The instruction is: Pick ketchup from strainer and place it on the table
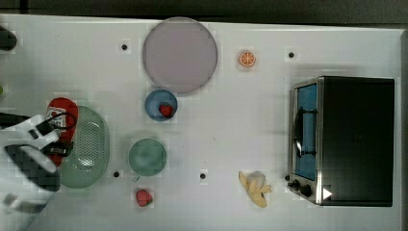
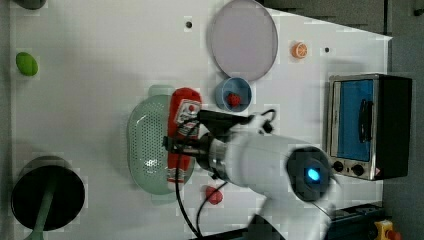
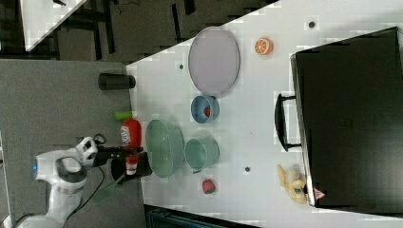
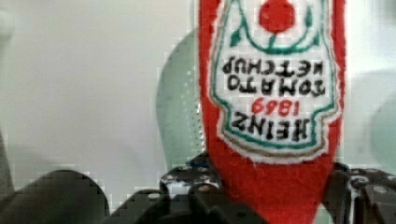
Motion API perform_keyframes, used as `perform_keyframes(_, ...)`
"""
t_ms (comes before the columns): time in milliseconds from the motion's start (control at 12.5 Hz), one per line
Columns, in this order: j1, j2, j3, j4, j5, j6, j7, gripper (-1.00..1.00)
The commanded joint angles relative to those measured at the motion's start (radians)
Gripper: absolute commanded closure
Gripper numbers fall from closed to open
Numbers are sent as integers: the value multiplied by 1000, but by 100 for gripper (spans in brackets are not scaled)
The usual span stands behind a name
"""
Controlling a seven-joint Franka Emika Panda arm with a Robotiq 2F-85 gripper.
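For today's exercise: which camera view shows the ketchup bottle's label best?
The wrist view: the ketchup bottle is closest there, and its label lettering is readable. The left view shows the whole bottle over the strainer. The top view and right view show it partly hidden by the arm.

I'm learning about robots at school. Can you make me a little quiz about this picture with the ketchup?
1. True or false: the gripper is shut on the ketchup.
2. What sits inside the blue bowl? A) a banana B) a strawberry C) an orange slice
3. Fill in: the pale green thing full of tiny holes beside the ketchup is the ____.

Key
1. True. The wrist view shows a finger on each side of the red bottle.
2. B. A strawberry lies in it; the banana and the orange slice lie on the table.
3. Strainer.
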Motion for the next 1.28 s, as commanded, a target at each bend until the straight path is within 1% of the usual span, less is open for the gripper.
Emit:
perform_keyframes(80, -42, -69, -9, 51, 44, -127, -44, -21)
perform_keyframes(240, -89, -93, -35, 70, 45, -176, -136, -21)
perform_keyframes(480, -169, -99, -105, 89, 45, -177, -237, -21)
perform_keyframes(800, -262, -99, -219, 99, 43, -137, -277, -21)
perform_keyframes(960, -295, -99, -271, 96, 43, -136, -327, -21)
perform_keyframes(1280, -342, -103, -358, 63, 44, -126, -552, -21)
